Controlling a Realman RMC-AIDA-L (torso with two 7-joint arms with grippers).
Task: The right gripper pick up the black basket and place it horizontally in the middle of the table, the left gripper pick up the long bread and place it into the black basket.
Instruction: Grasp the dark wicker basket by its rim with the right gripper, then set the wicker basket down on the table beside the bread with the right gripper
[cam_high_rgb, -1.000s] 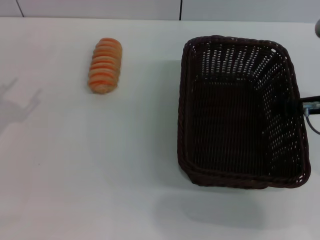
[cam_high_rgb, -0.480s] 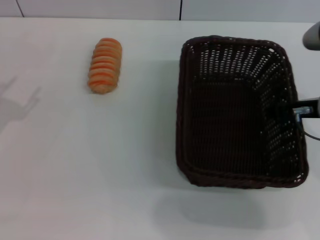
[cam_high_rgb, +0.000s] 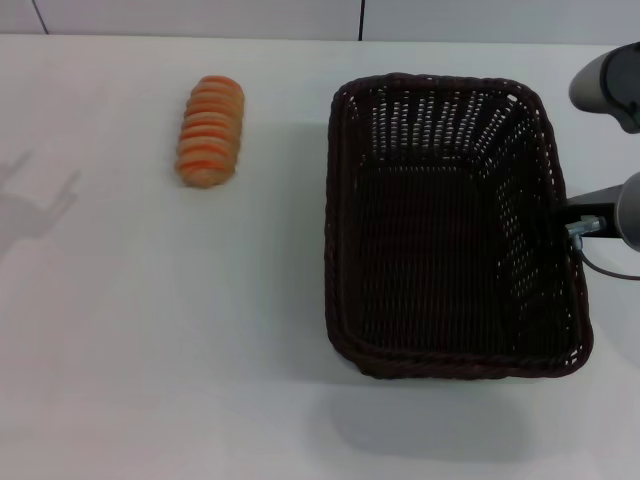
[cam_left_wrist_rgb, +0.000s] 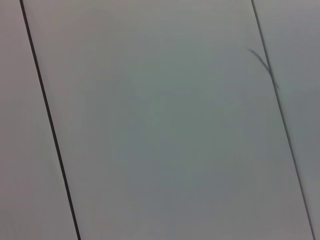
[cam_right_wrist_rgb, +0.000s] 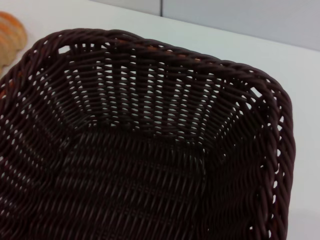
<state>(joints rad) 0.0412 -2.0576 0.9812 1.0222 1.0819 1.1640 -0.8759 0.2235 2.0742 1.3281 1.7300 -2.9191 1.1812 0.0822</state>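
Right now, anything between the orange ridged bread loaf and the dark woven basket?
Nothing. The head view shows only bare white tabletop between the orange-tan ridged loaf and the dark brown-black woven wicker basket.

Black basket (cam_high_rgb: 455, 225) on the desk (cam_high_rgb: 150, 360) at right, long bread (cam_high_rgb: 210, 131) far left of it and well apart, right tool (cam_high_rgb: 583, 224) at the basket's right rim.
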